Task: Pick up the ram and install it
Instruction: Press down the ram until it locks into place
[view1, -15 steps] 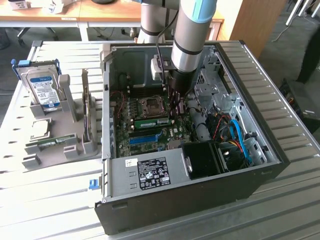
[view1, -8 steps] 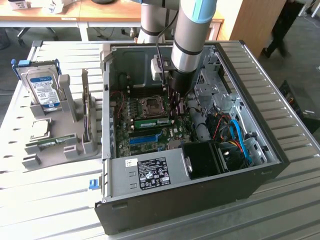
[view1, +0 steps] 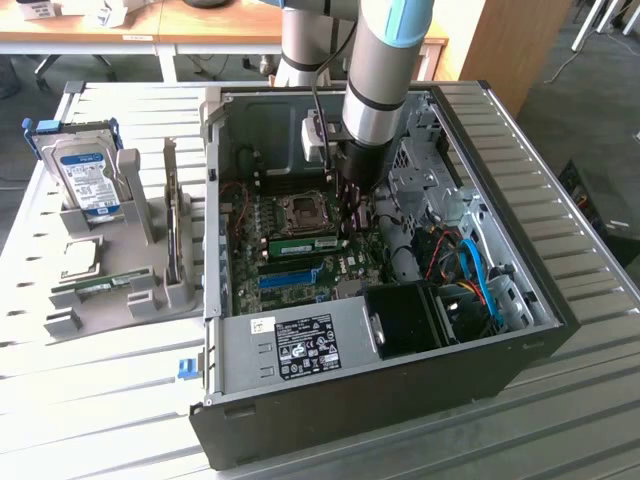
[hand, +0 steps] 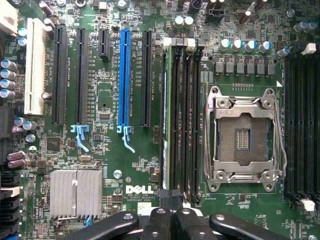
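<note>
With the ram (hand: 168, 130) seated beside the empty processor socket (hand: 243, 135), the gripper (hand: 170, 220) hovers over it, fingers shut, holding nothing; pressing squarely looks wise.

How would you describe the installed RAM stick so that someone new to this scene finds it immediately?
Look inside the open black computer case, at its green motherboard. Beside the empty square metal processor socket runs a bank of long black memory slots. The slim green RAM stick stands in the slot farthest from the socket; the neighbouring slots are bare.
</note>
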